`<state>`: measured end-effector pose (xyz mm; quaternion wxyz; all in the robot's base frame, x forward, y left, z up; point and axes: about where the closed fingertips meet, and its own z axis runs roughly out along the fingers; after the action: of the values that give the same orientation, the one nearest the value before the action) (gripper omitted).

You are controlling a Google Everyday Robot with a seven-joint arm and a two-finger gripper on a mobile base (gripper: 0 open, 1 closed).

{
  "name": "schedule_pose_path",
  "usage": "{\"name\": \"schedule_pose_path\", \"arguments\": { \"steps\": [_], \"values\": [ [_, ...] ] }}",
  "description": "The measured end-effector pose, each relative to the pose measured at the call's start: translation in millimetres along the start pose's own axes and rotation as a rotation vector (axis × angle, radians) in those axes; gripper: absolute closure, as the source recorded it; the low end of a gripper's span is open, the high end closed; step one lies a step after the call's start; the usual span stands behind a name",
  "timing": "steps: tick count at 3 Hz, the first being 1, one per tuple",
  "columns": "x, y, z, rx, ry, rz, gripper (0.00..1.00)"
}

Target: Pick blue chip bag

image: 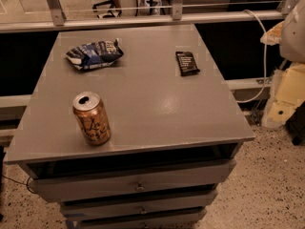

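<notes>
We see the blue chip bag (94,54) lying on the bench (143,104) at its far left, well behind the gold can (91,118), while our gripper is partly in view at the right edge, its jaws fully open.

Only a sliver of the robot shows: at the upper right edge a smooth, rounded arm shell (295,30), off-white to pale grey, cut off by the frame. A cream-yellow patch (270,36) shows at its left side; whether it belongs to the shell cannot be told. The hand is partly in view
</notes>
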<state>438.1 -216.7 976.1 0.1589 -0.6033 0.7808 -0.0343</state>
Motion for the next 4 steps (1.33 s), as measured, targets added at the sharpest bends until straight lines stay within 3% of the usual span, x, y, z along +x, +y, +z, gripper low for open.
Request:
{"name": "schedule_pose_path", "arguments": {
  "steps": [2, 3, 4],
  "values": [
    [-8.5, -5.1, 4.8, 0.012, -0.029, -0.014, 0.00],
    [-46.2, -32.3, 34.6, 0.029, -0.118, -0.090, 0.00],
    [-106.6, -74.4, 74.2, 0.055, -0.247, -0.161, 0.00]
  ]
}}
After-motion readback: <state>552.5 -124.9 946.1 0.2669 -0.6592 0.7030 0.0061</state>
